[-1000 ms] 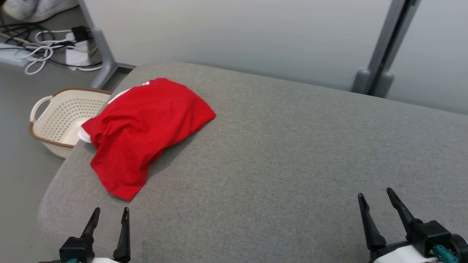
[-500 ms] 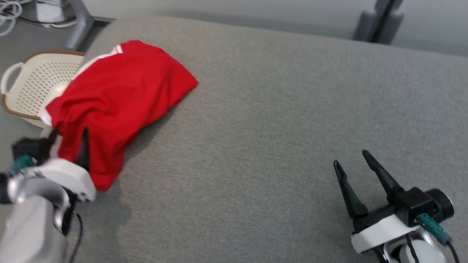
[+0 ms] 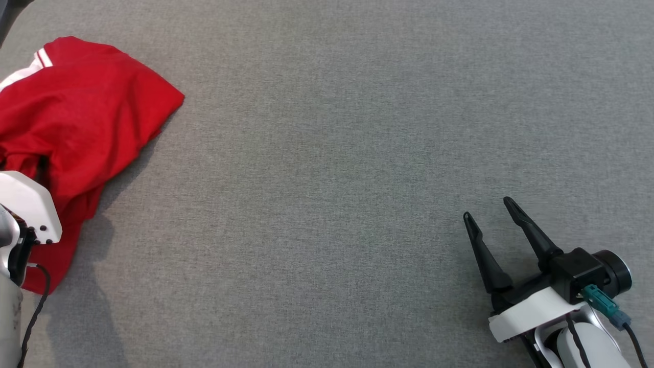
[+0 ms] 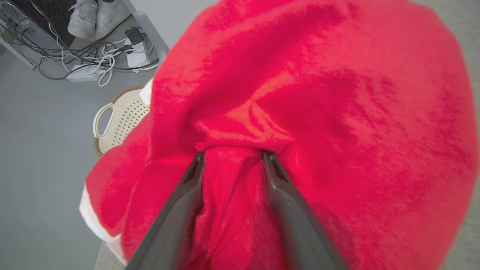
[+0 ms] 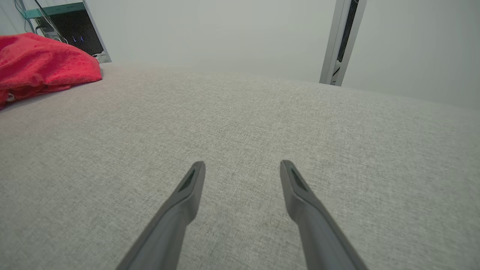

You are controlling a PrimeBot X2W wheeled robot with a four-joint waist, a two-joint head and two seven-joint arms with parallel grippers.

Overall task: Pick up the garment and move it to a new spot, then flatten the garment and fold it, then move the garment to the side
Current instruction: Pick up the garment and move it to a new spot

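- Red garment [image 3: 76,117] is seen bunched at the left edge of the head view, on the grey fabric-covered bench [image 3: 327,153]; white stripes are noted at its upper left corner.
- Left gripper [image 4: 232,154]: in the left wrist view the jaws are seen spread wide, tips pushed into a fold at the centre of the frame, with red cloth lying between them and not pinched.
- Left arm's white housing [image 3: 25,204] is seen at the lower left of the head view, overlapping the garment's lower part.
- Right gripper [image 3: 488,209]: jaws are held wide, with nothing between them, at the lower right of the head view, well apart from the garment, above bare grey fabric.
- In the right wrist view the garment is seen at the upper left of the frame.
- A cream perforated basket [image 4: 120,120] is noted on the floor, at the left of the left wrist view, partly covered by the garment; cables [image 4: 93,63] and white shoes [image 4: 97,15] are seen at the upper left.
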